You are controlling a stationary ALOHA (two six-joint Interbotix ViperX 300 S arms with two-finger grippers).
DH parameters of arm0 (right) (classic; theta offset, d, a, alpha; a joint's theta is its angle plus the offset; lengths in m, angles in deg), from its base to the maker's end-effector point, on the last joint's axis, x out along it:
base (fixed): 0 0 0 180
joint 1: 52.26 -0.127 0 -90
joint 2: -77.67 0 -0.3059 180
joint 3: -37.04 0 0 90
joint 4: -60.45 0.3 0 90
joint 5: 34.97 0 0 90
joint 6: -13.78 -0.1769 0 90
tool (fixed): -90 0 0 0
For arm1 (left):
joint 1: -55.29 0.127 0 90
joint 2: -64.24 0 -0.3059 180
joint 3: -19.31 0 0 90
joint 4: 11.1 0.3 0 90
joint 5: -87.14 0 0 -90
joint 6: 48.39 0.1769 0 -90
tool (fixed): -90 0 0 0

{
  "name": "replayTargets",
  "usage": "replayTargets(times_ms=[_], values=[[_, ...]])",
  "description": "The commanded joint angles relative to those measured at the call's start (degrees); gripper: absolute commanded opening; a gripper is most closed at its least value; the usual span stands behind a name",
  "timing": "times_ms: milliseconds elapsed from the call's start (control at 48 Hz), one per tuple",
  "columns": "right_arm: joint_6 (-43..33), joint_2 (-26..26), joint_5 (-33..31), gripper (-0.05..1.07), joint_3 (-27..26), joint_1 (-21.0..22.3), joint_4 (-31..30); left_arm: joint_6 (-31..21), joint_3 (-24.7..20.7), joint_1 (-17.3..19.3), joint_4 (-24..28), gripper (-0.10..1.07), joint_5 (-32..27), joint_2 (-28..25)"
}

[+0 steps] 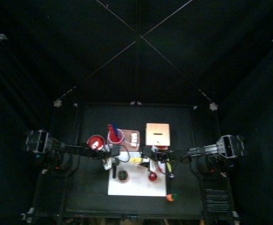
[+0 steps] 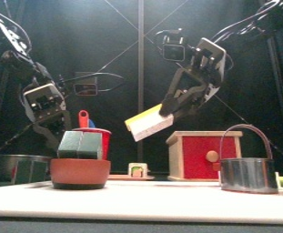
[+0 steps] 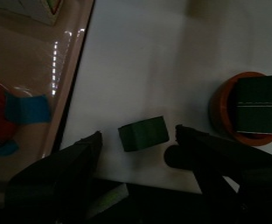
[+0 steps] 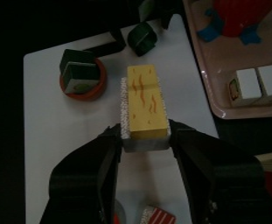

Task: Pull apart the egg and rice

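Observation:
The egg (image 4: 149, 101) is a yellow slab with the white rice (image 4: 122, 105) still against one long side. My right gripper (image 4: 146, 140) is shut on one end of this piece and holds it in the air over the white board (image 4: 56, 122). From the front, the egg (image 2: 143, 116) and rice (image 2: 148, 131) hang tilted below the right gripper (image 2: 170, 107). My left gripper (image 3: 138, 142) is open with nothing held in its jaws, low over the board with a small dark green block (image 3: 144, 131) lying between them. It stands apart from the egg and rice.
An orange bowl (image 3: 226, 109) holding a green block sits on the board. A pink tray (image 4: 226, 87) carries rice pieces and a red toy. At the back stand a red box (image 2: 205, 153) and a red cup (image 2: 95, 136), and nearer the front a metal pot.

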Motion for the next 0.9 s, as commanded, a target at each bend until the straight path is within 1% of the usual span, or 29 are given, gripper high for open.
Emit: replayTargets(times_ms=[0, 250, 375, 458, 667, 792, 875], values=[[0.09, 1.67, 0.26, 0.6, -1.05, 0.0, 0.09, 0.18, -1.14, 0.18, 0.18, 1.0, 0.18, 1.14], [0.09, 1.67, 0.26, 0.6, -0.97, 0.0, 0.18, 0.18, -1.05, 0.18, 1.49, 1.0, 0.09, 4.31], [0.09, 1.76, 0.26, 0.6, -0.62, 0.0, 0.18, 0.18, -1.05, 0.18, 2.72, 1.0, 0.18, 7.47], [0.18, 1.76, 0.18, 0.6, -0.79, 0.0, 0.0, 0.35, -1.32, 0.0, 3.52, 1.0, 1.23, 9.23], [0.26, 1.67, 0.44, 0.6, -0.97, 0.0, -0.35, 0.35, -1.67, 0.0, 6.06, 1.0, 6.15, 9.67], [0.44, 1.85, 0.62, 0.6, -1.05, 0.0, -0.53, 0.44, -2.11, 0.18, 7.03, 1.0, 11.95, 9.58], [0.7, 2.02, 0.88, 0.6, -1.14, -0.09, -0.88, 0.44, -2.55, 0.53, 7.47, 1.0, 15.82, 8.61]])
